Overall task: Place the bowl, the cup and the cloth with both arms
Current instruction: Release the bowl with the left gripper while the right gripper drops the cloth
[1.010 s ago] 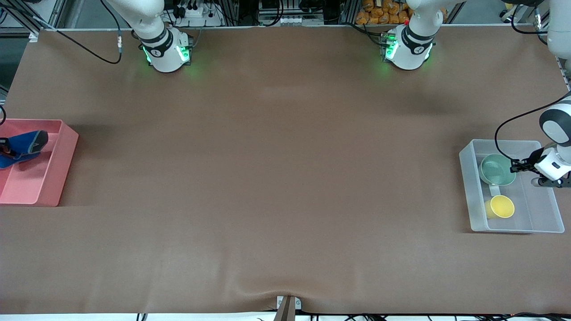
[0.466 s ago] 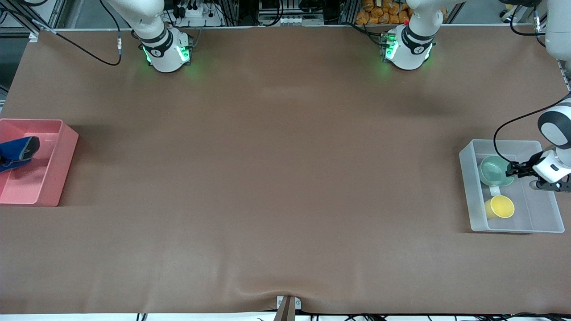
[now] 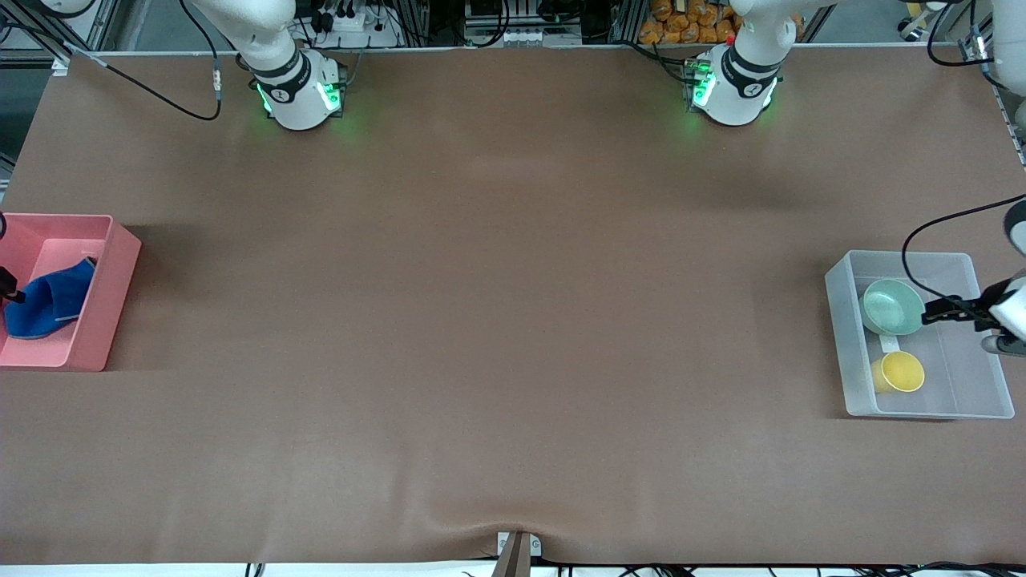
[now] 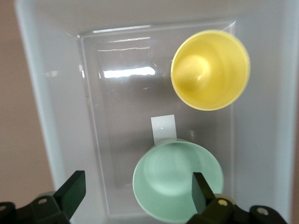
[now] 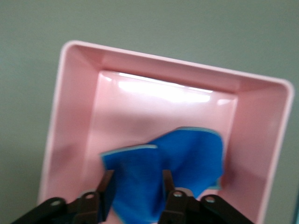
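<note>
While in bins: cloth [image 3: 48,300], bowl [image 3: 891,307], cup [image 3: 901,372].

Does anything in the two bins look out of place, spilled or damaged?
Nothing looks wrong. The bowl and the cup stand upright in the clear bin, apart, under the open left end effector. The cloth lies crumpled in the pink bin, below the right end effector.

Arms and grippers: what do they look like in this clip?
Both arms are white with black bands, on round bases lit green: the right arm, the left arm. Black cables trail from each. The left gripper and right gripper have dark, blocky fingers.
</note>
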`<state>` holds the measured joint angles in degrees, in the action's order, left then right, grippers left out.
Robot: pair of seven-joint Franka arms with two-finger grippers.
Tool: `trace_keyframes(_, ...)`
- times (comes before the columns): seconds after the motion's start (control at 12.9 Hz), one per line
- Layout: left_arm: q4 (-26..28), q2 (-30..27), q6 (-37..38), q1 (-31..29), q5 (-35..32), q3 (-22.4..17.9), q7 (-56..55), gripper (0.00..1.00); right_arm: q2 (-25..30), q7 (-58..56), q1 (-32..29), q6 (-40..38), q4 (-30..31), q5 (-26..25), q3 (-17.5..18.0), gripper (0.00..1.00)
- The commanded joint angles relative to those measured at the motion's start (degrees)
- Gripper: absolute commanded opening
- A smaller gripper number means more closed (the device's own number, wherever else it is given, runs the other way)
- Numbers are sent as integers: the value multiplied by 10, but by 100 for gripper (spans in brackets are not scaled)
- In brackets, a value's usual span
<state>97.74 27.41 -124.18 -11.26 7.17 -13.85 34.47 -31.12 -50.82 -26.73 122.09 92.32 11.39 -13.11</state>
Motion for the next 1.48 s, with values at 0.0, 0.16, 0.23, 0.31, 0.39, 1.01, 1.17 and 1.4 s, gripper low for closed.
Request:
trace_keyframes(0.0,3,-59,56,30,9,-8,-59,100,42,110,42,-81,0,5,-3,100)
trace_keyframes(0.16,3,-88,96,75,4,-22,-139,100,65,166,78,-112,4,0,-7,100)
trace_keyframes(0.23,3,-99,107,89,2,-24,-183,100,69,199,85,-125,4,-6,-7,100)
trace_keyframes(0.31,2,-108,115,101,-5,-23,-209,100,76,216,91,-132,4,-12,-6,100)
trace_keyframes(0.39,3,-119,118,108,-8,-21,-215,100,85,229,104,-141,6,-14,-7,100)
trace_keyframes(1.01,7,-249,215,128,-52,88,-396,100,200,428,203,-228,13,-78,-4,100)
trace_keyframes(1.17,5,-273,237,128,-53,118,-446,100,218,439,218,-225,6,-80,-2,100)
trace_keyframes(1.4,4,-307,278,128,-53,124,-428,100,255,507,236,-265,6,-83,-1,100)
